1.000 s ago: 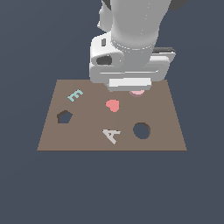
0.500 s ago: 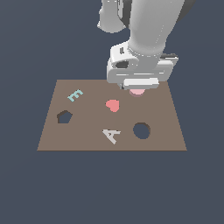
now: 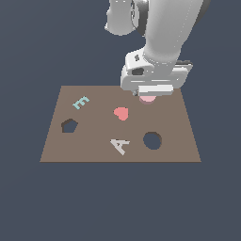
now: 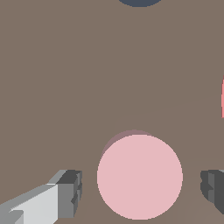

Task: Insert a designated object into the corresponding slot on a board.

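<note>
Down and sideways went the arm, so its fingers [image 4: 140,190] now sit spread apart on both sides of the pink round piece [image 4: 139,176], ready to grab it. It lies on the board [image 3: 94,141], away from the round hole [image 3: 152,140].

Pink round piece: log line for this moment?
gripper open, straddling pink round piece | piece on board, ungrasped | round hole empty
</note>
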`<state>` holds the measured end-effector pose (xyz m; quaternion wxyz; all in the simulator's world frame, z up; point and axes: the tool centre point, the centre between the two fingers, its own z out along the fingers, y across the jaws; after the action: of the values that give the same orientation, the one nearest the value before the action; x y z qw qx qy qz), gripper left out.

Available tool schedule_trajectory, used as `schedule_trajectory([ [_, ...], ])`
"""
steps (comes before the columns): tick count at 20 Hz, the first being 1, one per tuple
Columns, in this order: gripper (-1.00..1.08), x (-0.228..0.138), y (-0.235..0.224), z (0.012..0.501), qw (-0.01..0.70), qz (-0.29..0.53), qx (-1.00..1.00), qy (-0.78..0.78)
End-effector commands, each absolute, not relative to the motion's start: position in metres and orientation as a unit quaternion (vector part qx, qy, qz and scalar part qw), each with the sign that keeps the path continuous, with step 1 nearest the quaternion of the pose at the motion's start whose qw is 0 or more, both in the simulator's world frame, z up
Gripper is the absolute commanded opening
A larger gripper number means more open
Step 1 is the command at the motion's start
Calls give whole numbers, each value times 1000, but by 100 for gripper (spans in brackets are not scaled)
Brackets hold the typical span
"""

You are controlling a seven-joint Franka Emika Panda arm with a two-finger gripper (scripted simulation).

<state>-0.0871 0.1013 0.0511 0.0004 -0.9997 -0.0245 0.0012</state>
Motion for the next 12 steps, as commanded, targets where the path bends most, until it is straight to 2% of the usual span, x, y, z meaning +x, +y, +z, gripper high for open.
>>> schedule_trajectory([
  [1, 100, -87, 101, 51, 0, 1, -1000, -24],
  [12, 100, -87, 102, 30, 0, 0, -1000, -24],
])
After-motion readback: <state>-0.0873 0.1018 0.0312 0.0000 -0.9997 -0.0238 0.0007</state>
